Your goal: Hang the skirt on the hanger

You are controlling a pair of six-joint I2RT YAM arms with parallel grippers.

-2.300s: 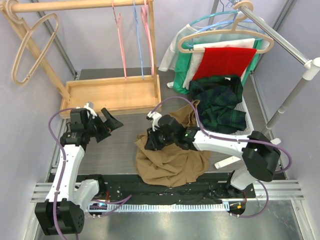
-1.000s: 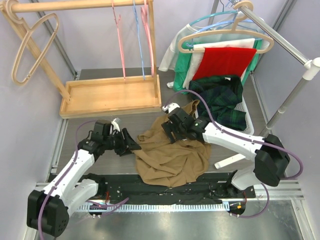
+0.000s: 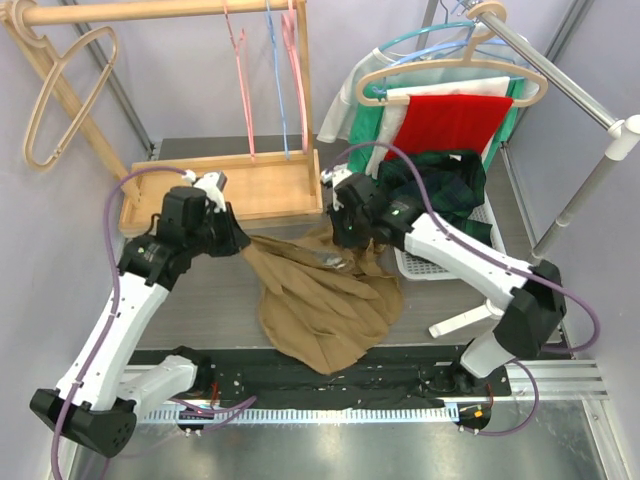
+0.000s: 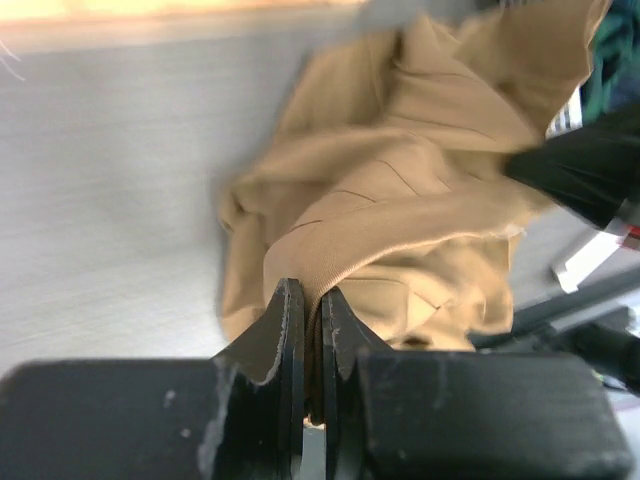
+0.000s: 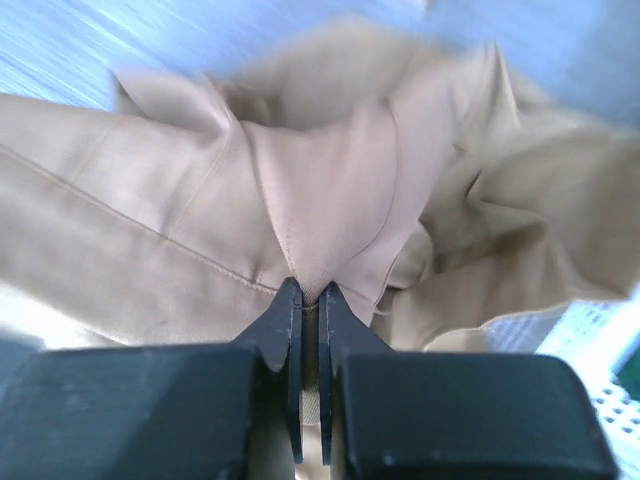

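The tan skirt hangs spread between both grippers, its lower part still resting on the table. My left gripper is shut on the skirt's left edge; in the left wrist view the cloth is pinched between the closed jaws. My right gripper is shut on the skirt's upper right edge, with a fold of fabric clamped at the jaw tips. An empty beige hanger hangs on the wooden rack's left end. Pink and blue hangers hang from its bar.
The wooden rack's tray base lies just behind the left gripper. A white basket holds a dark green plaid garment. A metal rail at the right carries hangers with red, white and green clothes. A black mat lines the near edge.
Both grippers have shut on the skirt and risen toward the back, lifting it off the table and stretching it between them. The left arm swung up and left.
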